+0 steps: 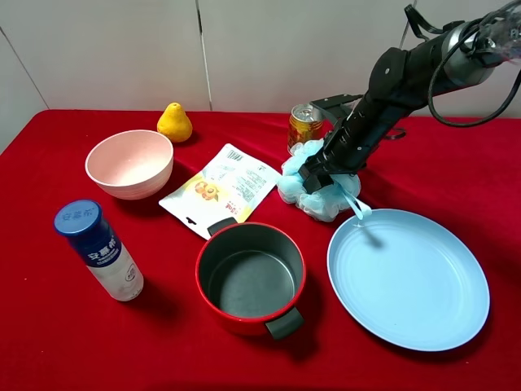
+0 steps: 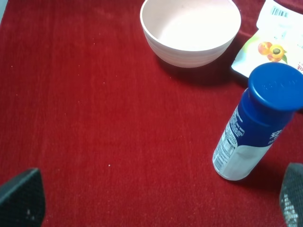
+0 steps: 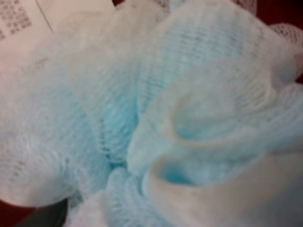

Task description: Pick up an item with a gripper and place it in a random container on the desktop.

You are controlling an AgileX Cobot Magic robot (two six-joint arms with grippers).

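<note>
My right gripper [image 1: 319, 173] is lowered into the light blue mesh bath pouf [image 1: 332, 200], which lies on the red cloth [image 1: 65, 342] of the desktop. The fingers are sunk into the fluffy mesh, and the right wrist camera shows mostly the bath pouf [image 3: 156, 109] very close and blurred. I cannot tell if the fingers are pressed on it or apart.

Just behind this gripper stands a gold and red drink can [image 1: 304, 124], close to the pouf. On the side toward the front of the table, near the gripper, lies the flat blue plate [image 1: 407, 281]. The ribbon loop [image 1: 359, 208] of the pouf reaches to the plate's rim. The red pot [image 1: 232, 322], dark grey inside, stands below and to the left of the gripper in the high view, apart from the pouf. The white snack pouch [image 1: 224, 189] lies beside the pouf on that same side, its corner near the pot's upper handle.

My left gripper [image 2: 156, 201] hangs over bare cloth with its fingers [image 2: 21, 198] spread wide, holding nothing. Ahead of it stands the pink bowl [image 2: 189, 33], and near its right finger is a white bottle [image 2: 251, 127] with a blue cap. A yellow fruit [image 1: 174, 122] sits behind the bowl, far from both grippers.
</note>
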